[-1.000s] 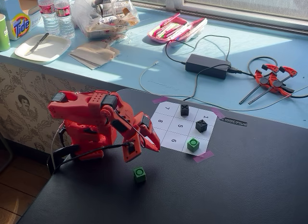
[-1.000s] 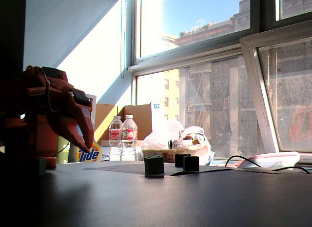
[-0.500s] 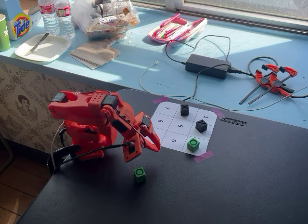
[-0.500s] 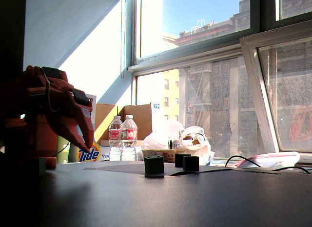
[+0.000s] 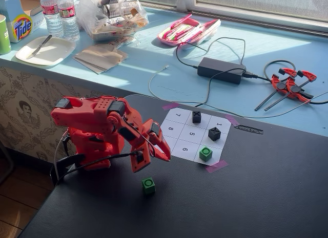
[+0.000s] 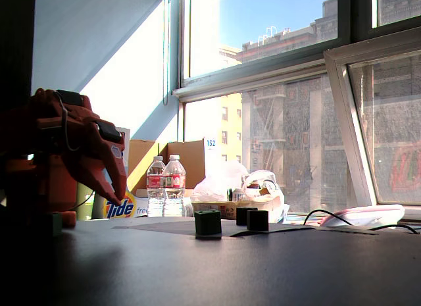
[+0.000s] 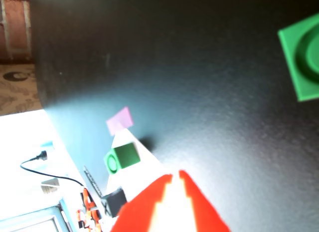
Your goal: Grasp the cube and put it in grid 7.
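Note:
A small green cube (image 5: 148, 185) with a dark ring on top sits on the black table, off the paper grid. It also shows at the right edge of the wrist view (image 7: 301, 57) and low beside the arm in a fixed view (image 6: 56, 223). My red gripper (image 5: 165, 156) hangs above and just past it, tilted down, jaws shut and holding nothing. The tips (image 7: 174, 176) show at the bottom of the wrist view. Grid 7 (image 5: 179, 115) is the bare far-left corner cell. A second green cube (image 5: 206, 153) stands on the grid's near-right cell.
Two black X-marked cubes (image 5: 197, 116) (image 5: 214, 133) stand on other grid cells. Pink tape (image 5: 216, 166) holds the paper's corners. Behind the table, a blue sill carries a power brick (image 5: 221, 70), cables, red clamps (image 5: 292, 84), bottles and a plate. The table's left edge lies next to the arm base (image 5: 89, 141).

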### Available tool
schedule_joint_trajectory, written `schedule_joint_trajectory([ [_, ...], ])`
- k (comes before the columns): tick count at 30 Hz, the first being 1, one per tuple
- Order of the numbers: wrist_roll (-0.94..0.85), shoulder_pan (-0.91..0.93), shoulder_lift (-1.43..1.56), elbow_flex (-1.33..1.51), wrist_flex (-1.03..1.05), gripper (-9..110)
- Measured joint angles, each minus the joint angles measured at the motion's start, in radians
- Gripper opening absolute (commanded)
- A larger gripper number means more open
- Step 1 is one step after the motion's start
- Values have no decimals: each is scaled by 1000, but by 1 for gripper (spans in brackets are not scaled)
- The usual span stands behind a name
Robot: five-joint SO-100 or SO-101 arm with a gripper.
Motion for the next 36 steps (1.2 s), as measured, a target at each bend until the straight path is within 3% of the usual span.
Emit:
schedule_joint_trajectory([
  [26, 6, 55, -8, -14, 61, 0],
  [30, 6, 77, -58, -80, 110, 0],
  [36, -55, 137, -249, -399, 221, 3],
])
